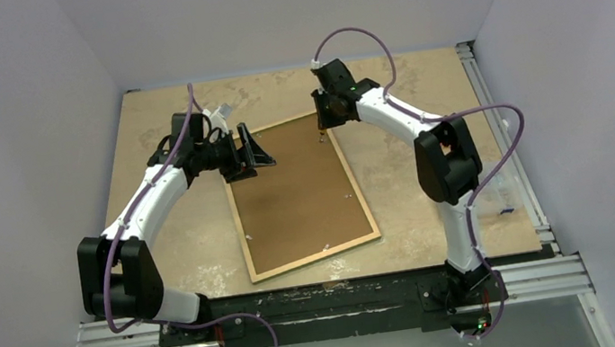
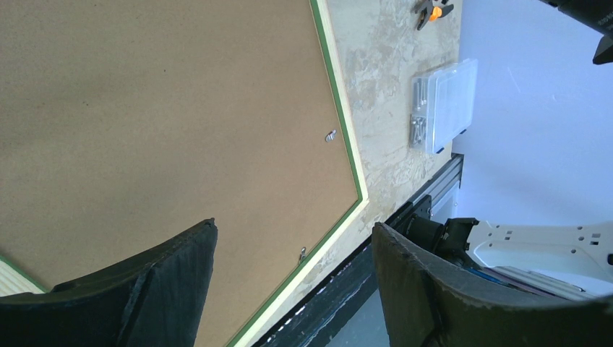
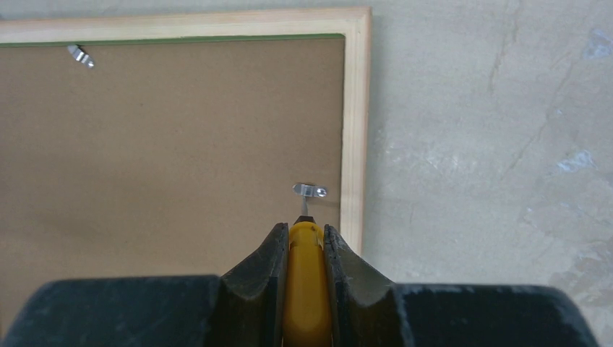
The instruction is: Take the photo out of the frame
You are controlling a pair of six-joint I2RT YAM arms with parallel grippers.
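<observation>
Clamping yellow tool (image 3: 306, 289), right hand (image 3: 304, 230), clear only in wrist view, left hand (image 2: 294, 225) apart

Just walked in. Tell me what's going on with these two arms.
The frame lies face down on the table, with the photo brown back up and not yet out of it. The right tool is shut on a yellow-handled driver, its tip at a small metal clip by the frame's edge. The left tool hangs open over the backing, holding nothing.
</observation>
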